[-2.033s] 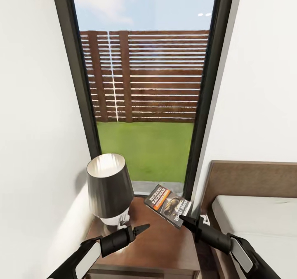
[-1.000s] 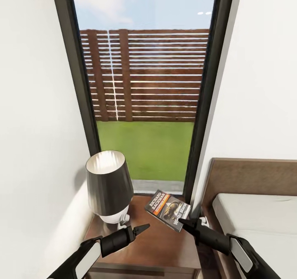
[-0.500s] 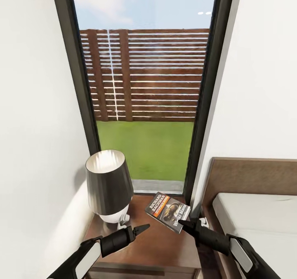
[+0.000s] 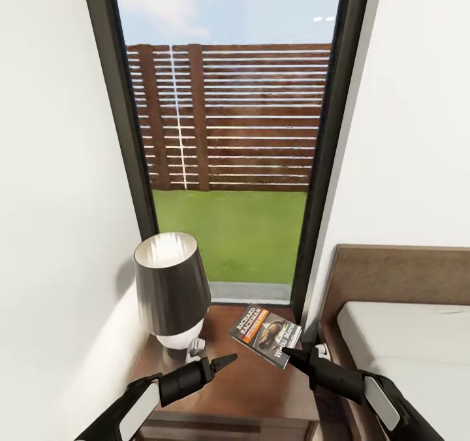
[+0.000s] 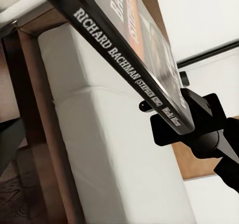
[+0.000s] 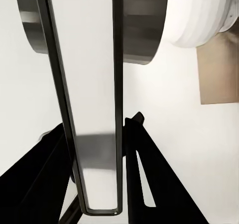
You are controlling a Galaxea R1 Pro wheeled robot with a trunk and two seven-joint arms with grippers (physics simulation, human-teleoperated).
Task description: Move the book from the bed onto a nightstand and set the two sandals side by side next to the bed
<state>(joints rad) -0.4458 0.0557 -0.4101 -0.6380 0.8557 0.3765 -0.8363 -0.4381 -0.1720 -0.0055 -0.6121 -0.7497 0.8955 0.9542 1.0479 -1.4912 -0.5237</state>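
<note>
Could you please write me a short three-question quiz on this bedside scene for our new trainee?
1. True or false: the right claw is shut on the book.
2. Which stands on the nightstand beside the window? A) lamp B) clock C) vase
3. Fill in: the left claw hovers over the ____, holding nothing.

Key: 1 true; 2 A; 3 nightstand.
</note>
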